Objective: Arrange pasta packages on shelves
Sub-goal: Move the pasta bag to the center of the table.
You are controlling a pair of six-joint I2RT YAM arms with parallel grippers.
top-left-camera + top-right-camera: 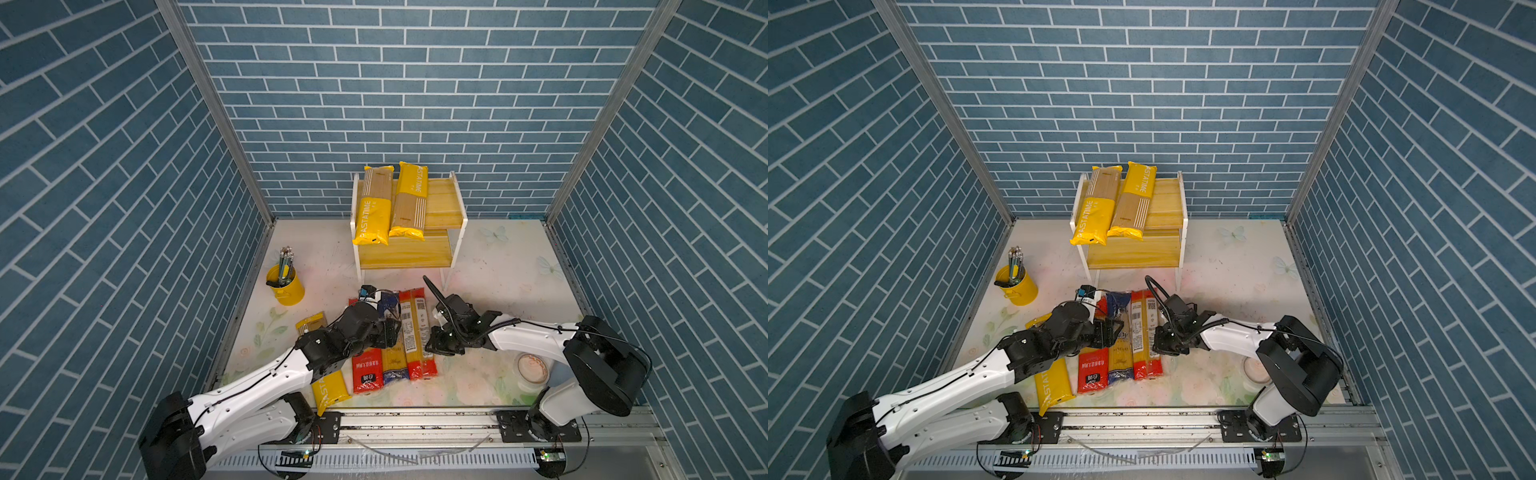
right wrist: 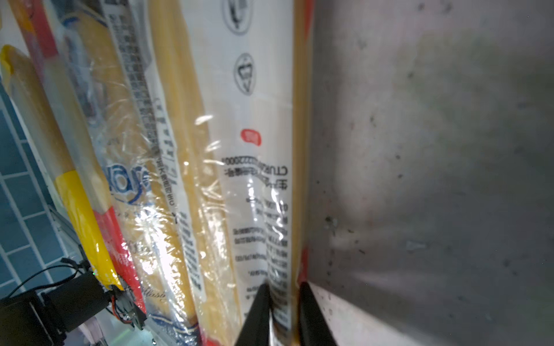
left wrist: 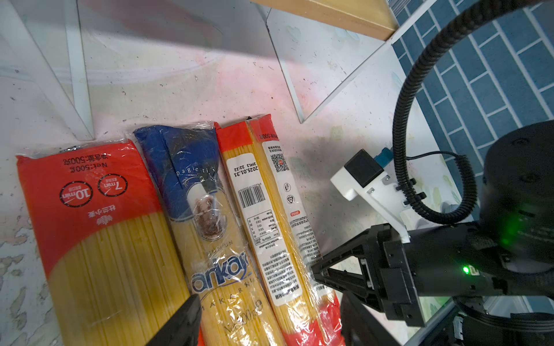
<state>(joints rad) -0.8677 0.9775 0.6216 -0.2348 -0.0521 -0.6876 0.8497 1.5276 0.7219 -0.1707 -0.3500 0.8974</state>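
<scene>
The shelves [image 1: 442,203] [image 1: 1167,203] stand at the back, with two yellow PASTATIME pasta packages [image 1: 374,208] [image 1: 409,203] lying on the top board. Four more bags lie side by side on the table. They are a PASTATIME one [image 1: 330,388] under my left arm, a wide red-ended one [image 3: 90,227], a blue-ended one [image 3: 207,227] and a labelled red-ended one [image 3: 269,227] [image 1: 417,332]. My left gripper [image 3: 269,319] [image 1: 390,332] hovers open over the blue-ended and labelled bags. My right gripper [image 2: 283,296] [image 1: 430,347] is shut on the labelled bag's outer edge.
A yellow cup of pencils [image 1: 286,284] stands at the left, near the wall. A round roll [image 1: 532,368] lies by my right arm's base. The shelves' white legs [image 3: 79,90] stand just beyond the bags' far ends. Brick-patterned walls enclose three sides.
</scene>
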